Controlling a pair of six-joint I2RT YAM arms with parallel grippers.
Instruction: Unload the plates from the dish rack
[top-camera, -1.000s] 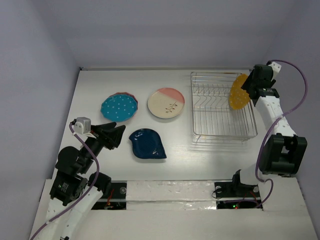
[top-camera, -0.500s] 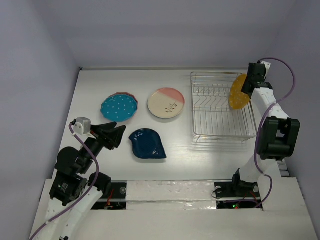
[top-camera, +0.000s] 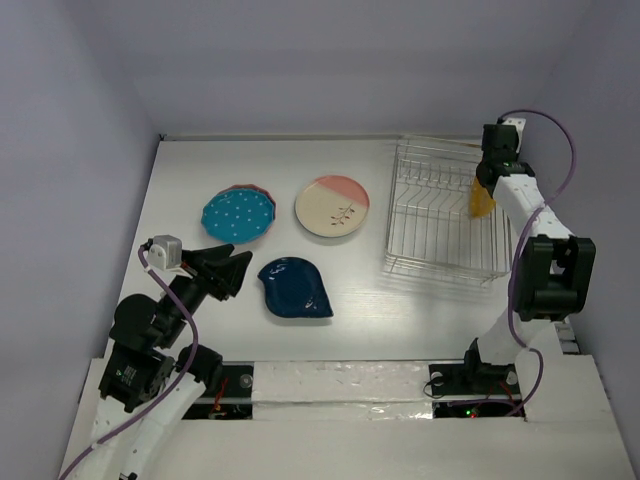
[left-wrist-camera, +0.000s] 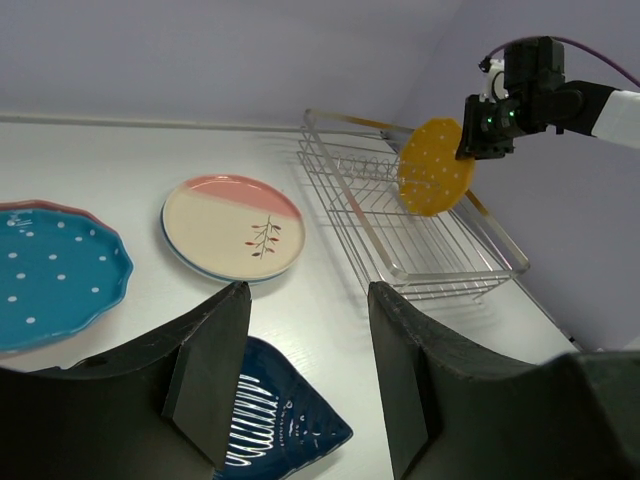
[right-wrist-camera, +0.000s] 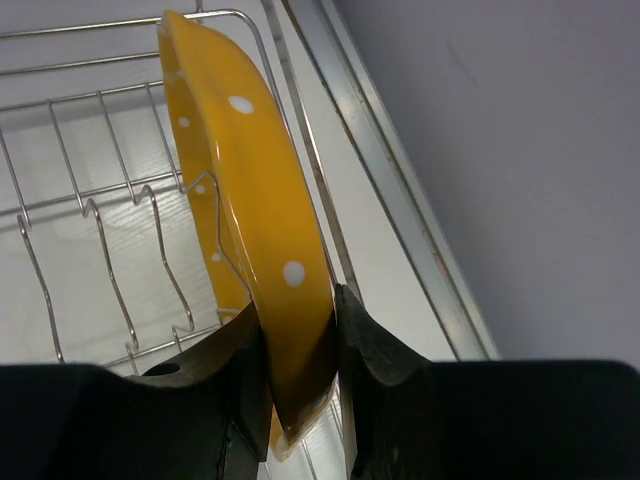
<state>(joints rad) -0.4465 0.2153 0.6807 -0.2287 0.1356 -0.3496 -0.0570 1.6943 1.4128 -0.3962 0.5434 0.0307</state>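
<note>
My right gripper (top-camera: 484, 180) is shut on the rim of the yellow-orange dotted plate (top-camera: 481, 199), which stands on edge among the tines at the far right of the dish rack (top-camera: 440, 215). In the right wrist view the plate (right-wrist-camera: 250, 190) sits between both pads of the gripper (right-wrist-camera: 300, 320), and a rack wire crosses its face. The rack looks skewed on the table. My left gripper (top-camera: 237, 270) is open and empty over the dark blue leaf-shaped plate (top-camera: 295, 288). No other plate shows in the rack.
The light blue dotted plate (top-camera: 238, 215) lies on the pink plate (top-camera: 262, 188) at the left. The cream-and-pink sprig plate (top-camera: 332, 206) lies beside it. The strawberry plate is out of view. The side wall stands close to the rack's right.
My right gripper moved mainly to the left and turned the yellow plate edge-on. The rack's far end shifted and skewed with it. The left arm has not moved.
</note>
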